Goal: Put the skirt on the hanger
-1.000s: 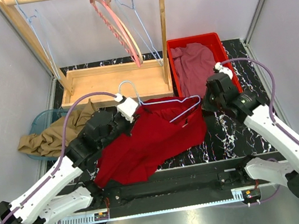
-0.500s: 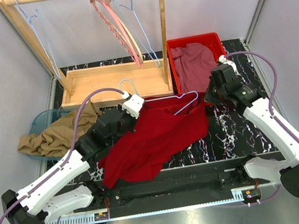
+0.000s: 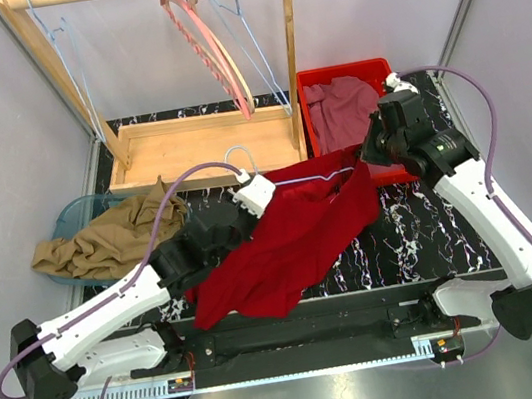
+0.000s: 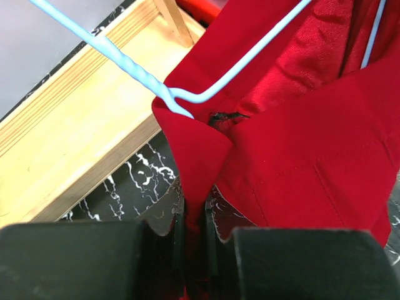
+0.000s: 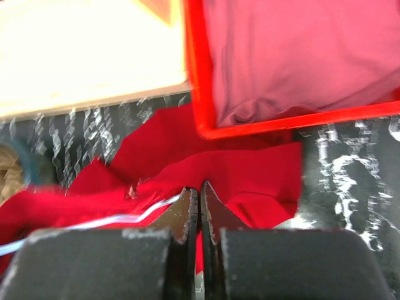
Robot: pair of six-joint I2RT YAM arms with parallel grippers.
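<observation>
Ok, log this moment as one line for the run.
stage: hanger partly inside skirt | left gripper: shut on skirt | right gripper: shut on skirt | skirt: draped on table

**Overhead view.** Fixed above and behind my two arm bases, it looks down and forward. It stands far enough off to take in the whole bench (image 3: 424, 235), the wooden rack (image 3: 197, 145) at the back and the red bin (image 3: 342, 69).

**Left wrist view.** Mounted just behind my left end effector (image 4: 195, 228), very near, it looks past the dark fingers (image 4: 75, 259) onto the skirt (image 4: 300, 144), the pale blue hanger (image 4: 125, 62) and the rack's base board.

**Right wrist view.** Equally close behind my right end effector (image 5: 199, 200), it faces the bin's near corner.

All three views share skirt, hanger wire and rack base.
</observation>
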